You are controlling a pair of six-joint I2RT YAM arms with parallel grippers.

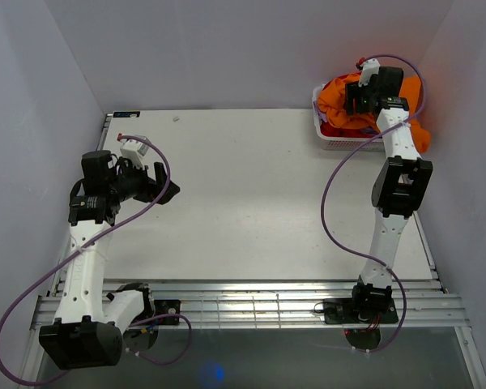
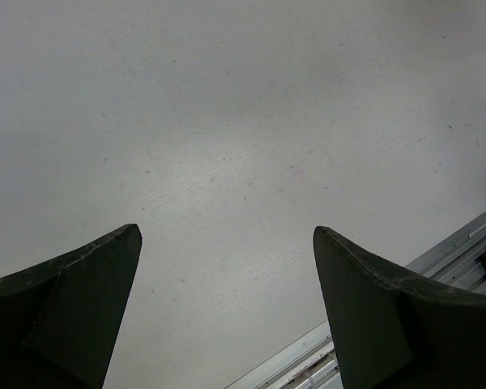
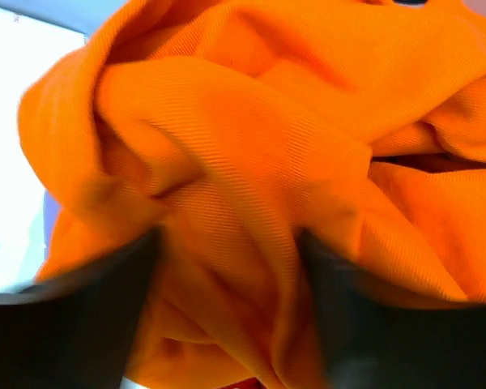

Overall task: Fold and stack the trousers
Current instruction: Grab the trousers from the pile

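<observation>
Orange trousers [image 1: 338, 99] sit bunched in the basket [image 1: 330, 139], just beneath the right pincer [image 3: 227, 237], spread open; the left pincer [image 2: 225, 229], also spread, is well apart.

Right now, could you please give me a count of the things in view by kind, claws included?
Orange trousers: 1
Red cloth: 1
Purple cloth: 1
White basket: 1
Claws: 2, the left claw and the right claw
Total: 6
</observation>
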